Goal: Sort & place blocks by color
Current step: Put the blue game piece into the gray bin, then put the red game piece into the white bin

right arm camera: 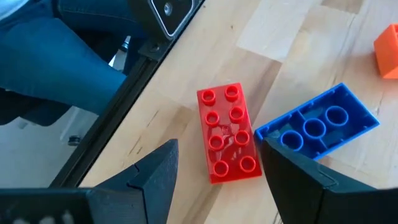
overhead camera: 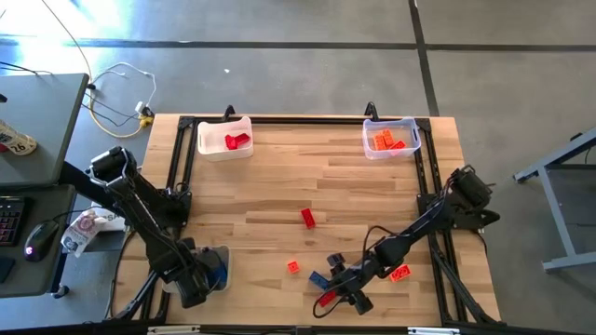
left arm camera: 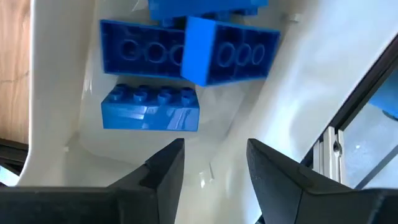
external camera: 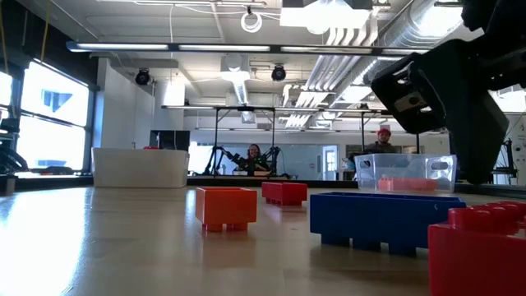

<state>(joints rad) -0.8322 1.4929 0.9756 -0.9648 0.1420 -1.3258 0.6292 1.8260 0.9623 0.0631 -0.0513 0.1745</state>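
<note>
Sorting looks roughly half done: whitish trays hold red (overhead camera: 237, 140), orange (overhead camera: 389, 140) and blue studded plastic bricks (left arm camera: 151, 107). Lower centre, the right gripper (right arm camera: 214, 180), spread, hovers over a loose red brick (right arm camera: 227, 132); the left gripper (left arm camera: 214, 165) gapes empty.

The wooden table (overhead camera: 279, 186) carried a white tray (overhead camera: 212, 149) at its far left corner and a clear tray (overhead camera: 372, 149) at its far right corner. A third whitish tray (overhead camera: 221, 256) sat at the table's near left edge. Left of the table stood a grey desk (overhead camera: 37, 112) with a computer mouse (overhead camera: 37, 239) and a keyboard (overhead camera: 7, 219). White cables (overhead camera: 121, 88) lay on the concrete floor (overhead camera: 298, 56) beyond the table's far left corner. Behind the table, two people (external camera: 253, 156) sat far off.
</note>
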